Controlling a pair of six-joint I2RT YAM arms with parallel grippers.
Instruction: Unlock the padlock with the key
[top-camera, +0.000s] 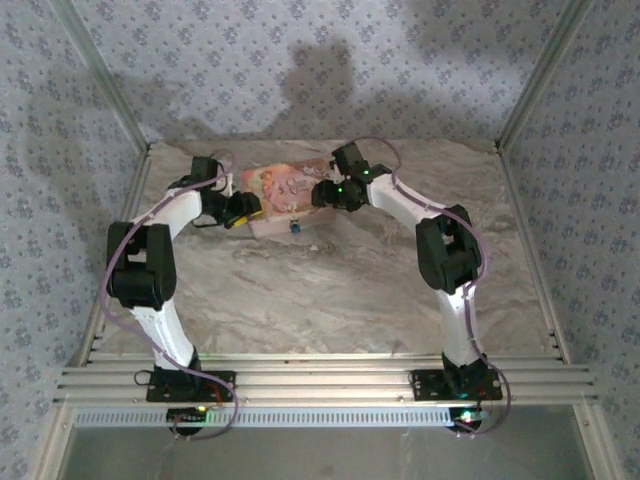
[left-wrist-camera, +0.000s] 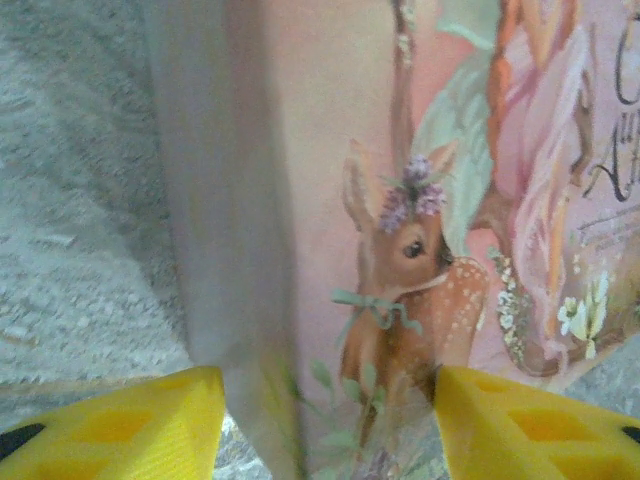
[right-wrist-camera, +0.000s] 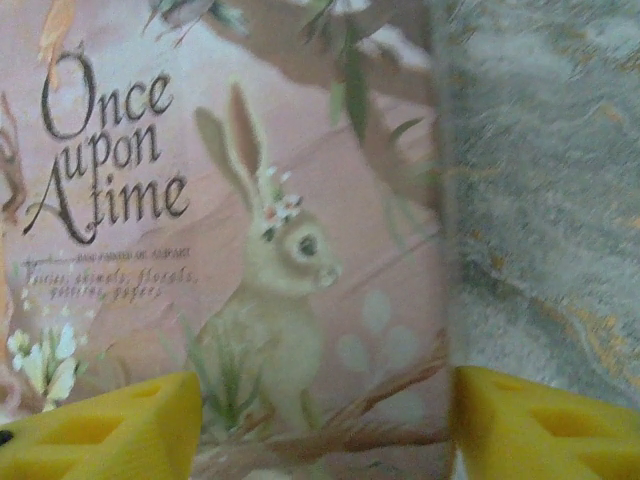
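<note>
The pink storybook box (top-camera: 285, 188) lies at the back middle of the table. A tiny blue padlock (top-camera: 297, 228) hangs at its near side wall. My left gripper (top-camera: 240, 210) is at the box's left end, open, its yellow fingers (left-wrist-camera: 120, 425) wide apart around the corner with the fawn picture (left-wrist-camera: 410, 290). At the box's right end, my right gripper (top-camera: 330, 192) hovers open, and its fingers (right-wrist-camera: 545, 425) straddle the lid's edge by the rabbit picture (right-wrist-camera: 275, 290). The key is hidden from me.
The marble-patterned tabletop (top-camera: 330, 290) stretches in front of the box. Patterned walls (top-camera: 330, 60) and metal frame posts (top-camera: 535, 80) close in the back and sides. An aluminium rail (top-camera: 320, 380) carries both arm bases at the near edge.
</note>
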